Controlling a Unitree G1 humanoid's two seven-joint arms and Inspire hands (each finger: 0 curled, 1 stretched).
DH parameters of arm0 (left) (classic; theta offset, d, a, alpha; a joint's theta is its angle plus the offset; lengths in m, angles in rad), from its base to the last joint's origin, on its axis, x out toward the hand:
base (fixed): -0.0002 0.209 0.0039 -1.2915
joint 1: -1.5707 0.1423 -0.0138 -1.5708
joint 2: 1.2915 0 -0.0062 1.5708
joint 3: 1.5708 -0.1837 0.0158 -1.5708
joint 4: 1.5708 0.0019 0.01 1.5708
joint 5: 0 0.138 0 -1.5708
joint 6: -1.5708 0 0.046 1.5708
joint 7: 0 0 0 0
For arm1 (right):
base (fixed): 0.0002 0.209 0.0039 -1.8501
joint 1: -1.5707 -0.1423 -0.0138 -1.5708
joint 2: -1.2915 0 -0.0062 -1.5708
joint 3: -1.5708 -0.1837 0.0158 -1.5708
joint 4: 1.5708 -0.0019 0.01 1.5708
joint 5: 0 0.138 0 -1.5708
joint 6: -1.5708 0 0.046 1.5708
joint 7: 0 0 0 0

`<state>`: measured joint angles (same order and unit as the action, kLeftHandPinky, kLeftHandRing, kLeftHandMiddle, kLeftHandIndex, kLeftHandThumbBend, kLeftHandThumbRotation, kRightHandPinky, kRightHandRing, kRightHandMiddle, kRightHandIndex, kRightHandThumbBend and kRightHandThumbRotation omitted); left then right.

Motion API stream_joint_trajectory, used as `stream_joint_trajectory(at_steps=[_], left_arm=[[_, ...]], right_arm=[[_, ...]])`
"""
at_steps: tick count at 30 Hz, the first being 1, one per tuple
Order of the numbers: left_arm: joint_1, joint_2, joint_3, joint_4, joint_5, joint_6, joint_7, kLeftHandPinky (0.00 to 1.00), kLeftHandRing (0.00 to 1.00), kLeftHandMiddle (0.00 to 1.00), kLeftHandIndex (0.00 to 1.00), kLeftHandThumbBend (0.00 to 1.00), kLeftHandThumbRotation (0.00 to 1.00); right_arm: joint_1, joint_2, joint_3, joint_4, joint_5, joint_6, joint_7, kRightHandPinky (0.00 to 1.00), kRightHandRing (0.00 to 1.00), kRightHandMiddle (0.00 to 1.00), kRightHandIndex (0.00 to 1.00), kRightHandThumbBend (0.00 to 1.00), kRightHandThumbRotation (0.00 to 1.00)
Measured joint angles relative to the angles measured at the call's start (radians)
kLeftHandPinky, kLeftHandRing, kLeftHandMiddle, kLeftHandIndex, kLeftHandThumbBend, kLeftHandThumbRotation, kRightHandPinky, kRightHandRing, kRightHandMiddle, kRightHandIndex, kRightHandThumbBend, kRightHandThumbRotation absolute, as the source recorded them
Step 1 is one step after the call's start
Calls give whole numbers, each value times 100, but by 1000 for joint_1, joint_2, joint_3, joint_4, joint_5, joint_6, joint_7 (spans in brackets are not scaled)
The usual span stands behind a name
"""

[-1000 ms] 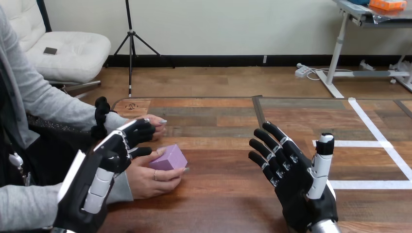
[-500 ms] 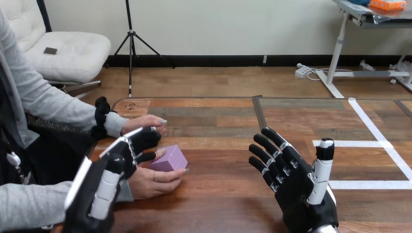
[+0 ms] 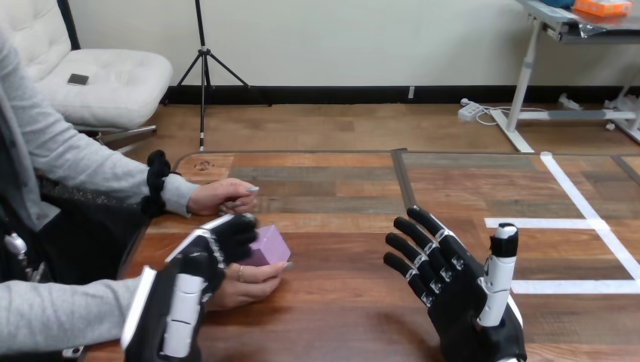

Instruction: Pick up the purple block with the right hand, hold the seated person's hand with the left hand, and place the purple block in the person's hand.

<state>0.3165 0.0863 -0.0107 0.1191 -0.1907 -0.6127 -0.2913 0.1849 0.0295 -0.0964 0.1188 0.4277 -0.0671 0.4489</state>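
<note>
Flat-topped and smooth, the purple block point(image 3: 266, 246) sits in the person's nearer hand point(image 3: 249, 282) near the left edge of the plank-wood surface point(image 3: 347, 249). The left hand point(image 3: 189, 280) lies over that hand, left of the block; whether it grips cannot be told. Right of the block, beyond bare planks, the right hand point(image 3: 468, 300) stands spread open and empty.

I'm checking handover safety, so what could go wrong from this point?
1. The robot's left hand lies over the person's nearer hand, which cups the purple rectangular block. A sideways pull might knock the block onto the wooden table.
2. The right hand stands open and empty, well apart at the right, so it probably could not catch a slipping block.
</note>
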Motion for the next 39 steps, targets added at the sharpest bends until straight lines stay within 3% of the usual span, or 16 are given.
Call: stream_joint_trajectory(at_steps=[7, 17, 27, 39], left_arm=[[0, -3, -29, -1, 6, -35, 0, 81, 84, 81, 75, 62, 100], [10, 7, -48, -3, 3, -37, -7, 84, 86, 83, 77, 61, 100], [43, 21, -51, -7, -13, -35, -31, 89, 87, 82, 77, 58, 100], [68, 25, -49, -35, -31, -6, -18, 92, 84, 79, 75, 58, 100]], right_arm=[[27, 0, 3, -6, -11, -30, 14, 90, 86, 85, 85, 97, 100], [54, -4, 5, -13, -40, -71, 13, 86, 85, 85, 84, 96, 100], [66, -5, 6, -14, -72, -123, 13, 85, 86, 85, 84, 97, 100], [66, 3, 9, -13, -76, -144, 13, 85, 85, 85, 84, 96, 99]])
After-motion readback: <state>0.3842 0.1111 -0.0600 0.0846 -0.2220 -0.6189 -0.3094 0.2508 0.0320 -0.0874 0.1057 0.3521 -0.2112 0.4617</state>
